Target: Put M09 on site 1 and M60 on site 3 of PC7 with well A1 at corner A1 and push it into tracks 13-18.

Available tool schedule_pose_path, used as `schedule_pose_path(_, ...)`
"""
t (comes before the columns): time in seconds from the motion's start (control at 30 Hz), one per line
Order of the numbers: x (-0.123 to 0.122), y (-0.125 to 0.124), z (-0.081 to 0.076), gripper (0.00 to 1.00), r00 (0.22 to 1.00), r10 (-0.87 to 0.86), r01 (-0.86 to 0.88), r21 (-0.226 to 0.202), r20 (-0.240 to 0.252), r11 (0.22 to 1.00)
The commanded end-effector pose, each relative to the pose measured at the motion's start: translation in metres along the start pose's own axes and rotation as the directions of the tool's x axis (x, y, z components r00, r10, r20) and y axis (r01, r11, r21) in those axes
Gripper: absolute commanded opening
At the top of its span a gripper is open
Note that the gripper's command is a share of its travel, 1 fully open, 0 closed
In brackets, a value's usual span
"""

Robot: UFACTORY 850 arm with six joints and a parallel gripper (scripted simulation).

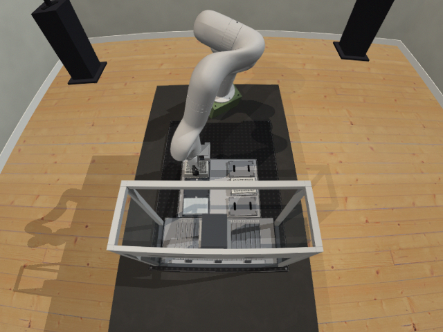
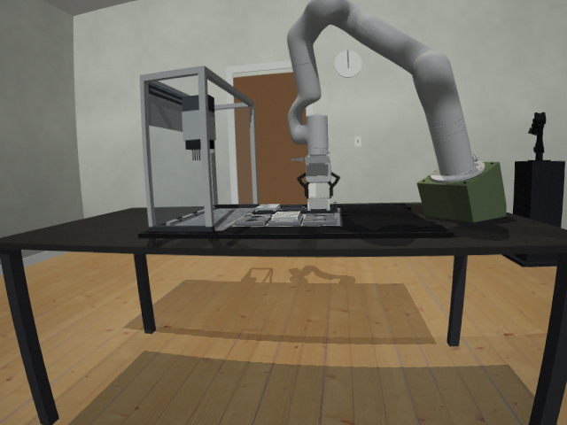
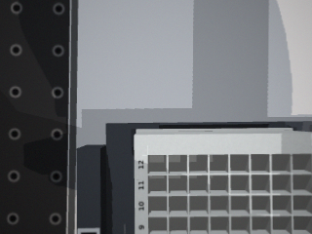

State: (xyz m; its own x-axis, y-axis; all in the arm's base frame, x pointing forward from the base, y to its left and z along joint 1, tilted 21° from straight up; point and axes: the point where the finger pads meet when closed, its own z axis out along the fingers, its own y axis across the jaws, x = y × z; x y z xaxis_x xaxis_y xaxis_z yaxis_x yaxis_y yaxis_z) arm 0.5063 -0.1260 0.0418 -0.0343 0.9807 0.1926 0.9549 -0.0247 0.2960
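From the top, the end effector (image 1: 195, 169) hangs directly over M09 (image 1: 202, 167), the deep-well block in the nest nearest the arm's base. From the exterior, its fingers spread wide, straddling the block (image 2: 319, 202) above the desk (image 2: 91, 228), gripping nothing. Only the wrist view shows its square wells (image 3: 219, 185) and numbers 9–12.
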Motion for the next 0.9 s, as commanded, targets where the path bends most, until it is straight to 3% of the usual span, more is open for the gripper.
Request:
schedule_pose_path(0.0,0.000,0.001,-0.010,1.00,1.000,0.000,0.000,0.000,0.000,1.000)
schedule_pose_path(0.87,0.000,0.001,-0.046,1.00,1.000,0.000,0.000,0.000,0.000,1.000)
